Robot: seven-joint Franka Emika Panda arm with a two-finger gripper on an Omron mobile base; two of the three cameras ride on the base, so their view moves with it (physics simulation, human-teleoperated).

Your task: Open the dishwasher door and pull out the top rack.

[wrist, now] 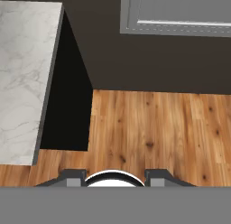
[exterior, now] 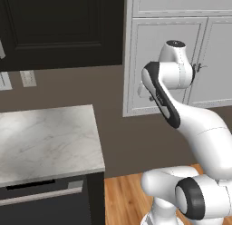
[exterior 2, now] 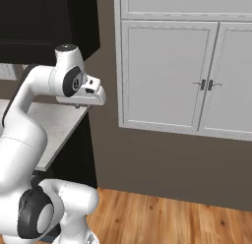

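The dishwasher door (exterior: 43,208) is the black panel under the marble counter at the lower left of the left base view. Its long silver bar handle (exterior: 41,195) runs along the top edge, and the door looks closed. The top rack is hidden. My gripper (wrist: 115,179) hangs well to the right of the counter's end, pointing down at the wood floor. Its fingertips (wrist: 74,177) stand apart with nothing between them. In the right base view my hand (exterior 2: 92,94) hovers well above counter height, beside the counter's corner.
The marble counter (exterior: 45,138) ends in a black side panel (wrist: 67,110). Wood floor (wrist: 149,128) lies to its right. White cabinet doors (exterior 2: 167,71) line the brown wall ahead. A dark upper cabinet (exterior: 59,29) hangs above the counter.
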